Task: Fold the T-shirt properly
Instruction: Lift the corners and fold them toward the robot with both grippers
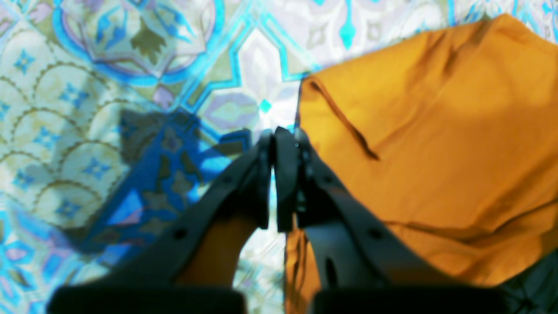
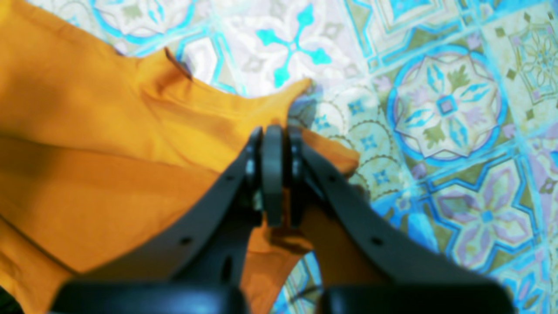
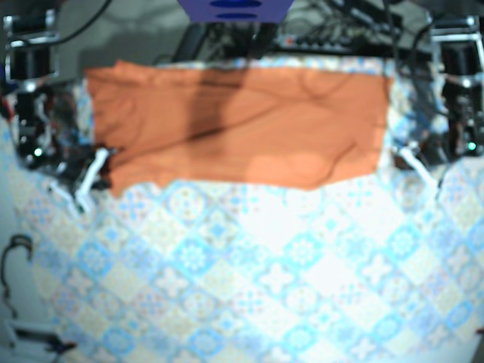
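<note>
The orange T-shirt (image 3: 234, 125), spread flat across the far side of the tile-patterned counter (image 3: 265, 287), is light, limp and crease-prone, so take hold at its near corners, where the left gripper (image 1: 274, 144) and right gripper (image 2: 272, 139) jaws sit together, the left pair holding nothing.

Orange T-shirt (image 3: 234, 125) across far end of patterned cloth (image 3: 265, 265) — L gripper (image 3: 412, 160), R gripper (image 3: 92, 172) at near corners

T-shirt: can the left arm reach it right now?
Likely yes: the left tool is shut right at the edge of the T-shirt, nothing between them; it does not yet pinch the cloth.
</note>
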Available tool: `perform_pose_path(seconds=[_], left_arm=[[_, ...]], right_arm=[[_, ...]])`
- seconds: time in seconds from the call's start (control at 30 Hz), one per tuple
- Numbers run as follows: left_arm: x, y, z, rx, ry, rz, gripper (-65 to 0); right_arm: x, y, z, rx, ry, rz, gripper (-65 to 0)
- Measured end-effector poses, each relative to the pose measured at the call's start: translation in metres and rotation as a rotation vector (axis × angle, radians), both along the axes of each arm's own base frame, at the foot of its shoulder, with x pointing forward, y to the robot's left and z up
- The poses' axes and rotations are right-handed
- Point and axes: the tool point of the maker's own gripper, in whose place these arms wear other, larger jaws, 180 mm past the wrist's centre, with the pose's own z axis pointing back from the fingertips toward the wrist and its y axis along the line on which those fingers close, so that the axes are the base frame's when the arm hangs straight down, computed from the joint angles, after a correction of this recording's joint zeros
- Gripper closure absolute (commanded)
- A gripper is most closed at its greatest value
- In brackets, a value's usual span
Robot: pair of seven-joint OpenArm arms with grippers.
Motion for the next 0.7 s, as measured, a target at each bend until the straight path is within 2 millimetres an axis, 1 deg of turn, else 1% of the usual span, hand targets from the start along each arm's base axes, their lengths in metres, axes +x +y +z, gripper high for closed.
perform_pose_path(seconds=[0.07, 0.13, 0.2, 0.23, 0.3, 0.37, 0.43, 0.5, 0.63, 0.7], left_arm=[[-0.001, -0.006, -0.003, -0.012, 0.007, -0.005, 0.0], [-0.008, -0.019, -0.013, 0.003, 0.047, -0.066, 0.0], [-0.016, -0.039, -0.020, 0.024, 0.083, -0.158, 0.0], [-0.019, -0.052, -0.021, 0.022, 0.089, -0.206, 0.0], [-0.024, -0.071, -0.018, 0.019, 0.071, -0.270, 0.0], [-0.029, -0.074, -0.019, 0.075, 0.070, -0.321, 0.0], [-0.037, -0.072, -0.025, 0.131, 0.101, -0.334, 0.0], [-0.040, -0.074, -0.026, 0.182, 0.100, -0.376, 0.0], [-0.036, -0.078, -0.018, 0.288, 0.063, -0.459, 0.0], [-0.035, -0.074, -0.014, 0.372, 0.040, -0.499, -3.8]], right_arm=[[0.000, 0.000, 0.000, 0.001, -0.002, 0.000, 0.0], [0.000, 0.000, 0.000, 0.001, -0.002, 0.000, 0.0], [-0.001, 0.000, -0.001, -0.002, 0.003, 0.000, 0.0], [-0.001, 0.000, -0.001, 0.001, 0.002, -0.001, 0.0], [0.000, 0.000, 0.000, 0.002, -0.001, 0.001, 0.0], [0.000, 0.000, 0.000, 0.001, -0.002, -0.002, 0.0], [-0.002, -0.001, -0.002, 0.000, 0.006, -0.003, 0.0], [-0.002, 0.000, -0.002, 0.002, 0.006, -0.003, 0.0], [0.000, -0.001, -0.001, 0.001, 0.002, -0.003, 0.0], [-0.001, -0.002, -0.002, -0.009, 0.007, -0.002, 0.0]])
